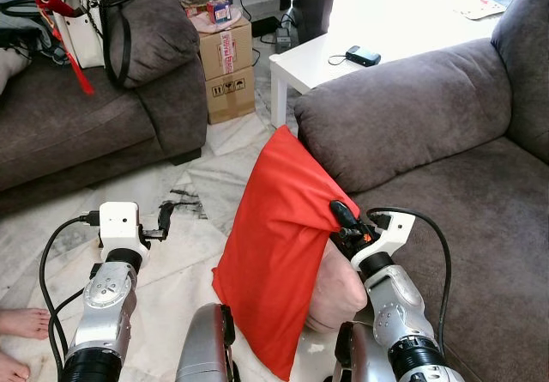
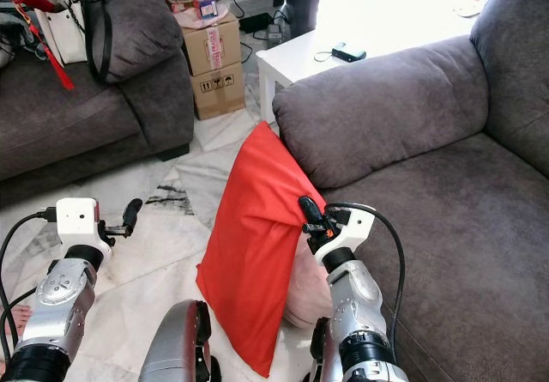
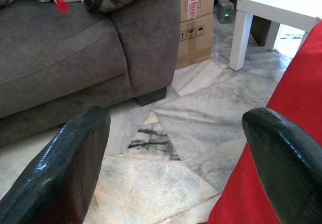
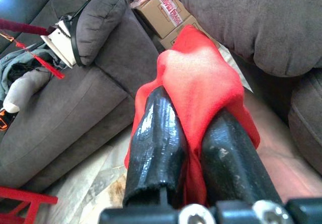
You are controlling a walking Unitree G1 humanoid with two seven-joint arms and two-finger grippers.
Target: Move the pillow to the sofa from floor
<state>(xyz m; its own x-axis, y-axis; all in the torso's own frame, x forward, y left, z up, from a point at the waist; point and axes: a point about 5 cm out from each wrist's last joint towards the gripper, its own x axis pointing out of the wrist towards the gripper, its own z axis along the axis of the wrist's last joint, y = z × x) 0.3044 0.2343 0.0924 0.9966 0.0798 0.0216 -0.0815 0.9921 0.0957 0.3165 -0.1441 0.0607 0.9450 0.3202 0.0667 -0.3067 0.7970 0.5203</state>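
The right claw (image 1: 345, 221) pinches the red pillow (image 1: 279, 253), which leans against the sofa (image 1: 463, 193). Lifting it onto the seat remains. The left claw (image 1: 163, 221) is spread, empty.

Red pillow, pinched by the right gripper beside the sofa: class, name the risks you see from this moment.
1. The right gripper pinches only a fold of the pillow's red cover at one edge, so the cover could slip from the fingers or slide off the pale inner cushion.
2. The pillow leans against the sofa arm; lifting it may snag there.
3. The left gripper is open and apart from the pillow, giving no support.
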